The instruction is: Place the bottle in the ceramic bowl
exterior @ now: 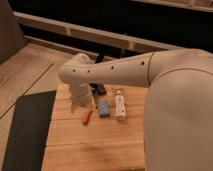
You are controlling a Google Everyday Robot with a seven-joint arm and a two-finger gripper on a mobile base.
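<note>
The white bottle (pixel 120 106) lies on its side on the wooden table (pixel 95 145), cap end toward the back. My arm reaches in from the right, bends at an elbow and points down. The gripper (pixel 82 103) is at its lower end, well above the table, left of the bottle with a blue block between them. A dark shape (pixel 99 90) shows just behind the arm. I cannot tell whether it is the ceramic bowl, since the arm hides most of it.
A blue rectangular block (pixel 103 108) lies just left of the bottle. A thin red-handled tool (pixel 87 116) lies in front of the gripper. A dark mat (pixel 30 130) borders the table's left side. My white arm shell fills the right.
</note>
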